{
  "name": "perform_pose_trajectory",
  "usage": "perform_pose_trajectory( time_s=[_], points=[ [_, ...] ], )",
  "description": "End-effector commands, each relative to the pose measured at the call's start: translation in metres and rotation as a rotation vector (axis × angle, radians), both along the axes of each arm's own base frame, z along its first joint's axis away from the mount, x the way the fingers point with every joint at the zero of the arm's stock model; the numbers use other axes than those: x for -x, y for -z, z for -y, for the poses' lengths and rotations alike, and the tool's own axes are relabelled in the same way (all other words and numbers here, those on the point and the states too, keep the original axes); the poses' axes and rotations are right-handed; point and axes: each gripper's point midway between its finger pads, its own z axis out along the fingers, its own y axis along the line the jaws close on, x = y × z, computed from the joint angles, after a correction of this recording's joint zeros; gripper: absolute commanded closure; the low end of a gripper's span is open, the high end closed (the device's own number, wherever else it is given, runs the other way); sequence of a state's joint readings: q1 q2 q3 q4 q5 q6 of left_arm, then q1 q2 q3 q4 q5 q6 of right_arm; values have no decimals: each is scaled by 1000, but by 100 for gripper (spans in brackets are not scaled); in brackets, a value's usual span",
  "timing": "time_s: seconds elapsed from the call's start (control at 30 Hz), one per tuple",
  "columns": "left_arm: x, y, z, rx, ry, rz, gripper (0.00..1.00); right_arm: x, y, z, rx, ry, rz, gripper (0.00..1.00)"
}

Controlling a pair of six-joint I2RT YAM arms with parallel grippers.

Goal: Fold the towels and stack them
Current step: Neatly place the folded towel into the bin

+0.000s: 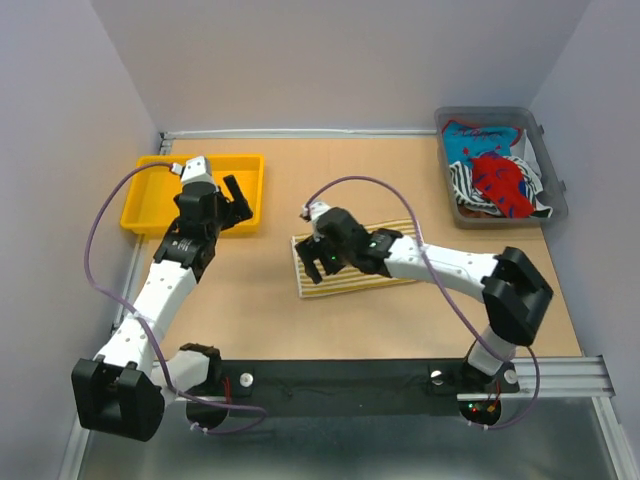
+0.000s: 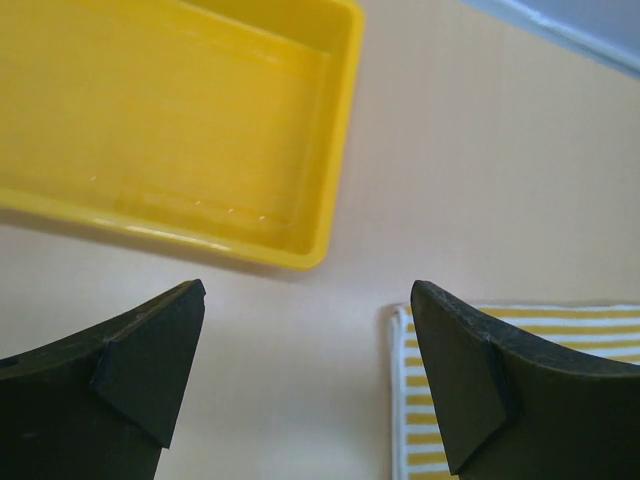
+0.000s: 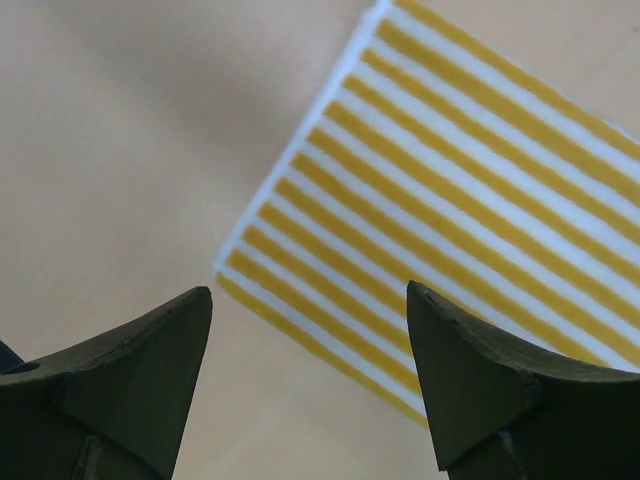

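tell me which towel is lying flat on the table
The yellow-striped towel, spread flat on the table. The other towels lie crumpled together in the grey bin at the far right corner.

One towel (image 1: 350,283) lies centrally, a tray (image 1: 150,197) back left of it, a bin (image 1: 556,186) holding other towels (image 1: 495,180) back right.

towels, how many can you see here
3 that I can tell apart: a yellow-striped towel flat mid-table, plus a red-blue patterned towel and a black-white striped towel heaped in the grey bin, far right. More may be buried there.
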State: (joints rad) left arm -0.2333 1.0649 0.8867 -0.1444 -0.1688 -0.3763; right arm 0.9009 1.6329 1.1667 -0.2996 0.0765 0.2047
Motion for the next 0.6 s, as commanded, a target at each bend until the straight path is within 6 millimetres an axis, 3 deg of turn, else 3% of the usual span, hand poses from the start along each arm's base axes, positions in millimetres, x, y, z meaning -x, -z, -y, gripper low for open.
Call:
perform_pose_trajectory(
  time_s=[0.0,0.07,0.1,0.3,0.57],
  points=[
    [20,25,-23,-96,-19,-40,4,15,18,-24,154,-8,20,18],
    [22,30,-24,-95,-13,-41,4,16,19,-36,180,-7,25,21],
    [22,30,-27,-102,-23,-44,4,20,39,-34,256,5,17,21],
    [20,24,-35,-118,-54,-27,4,23,59,-51,335,8,30,27],
    [21,23,-32,-106,-39,-19,4,24,98,-46,440,17,7,32]
  ],
)
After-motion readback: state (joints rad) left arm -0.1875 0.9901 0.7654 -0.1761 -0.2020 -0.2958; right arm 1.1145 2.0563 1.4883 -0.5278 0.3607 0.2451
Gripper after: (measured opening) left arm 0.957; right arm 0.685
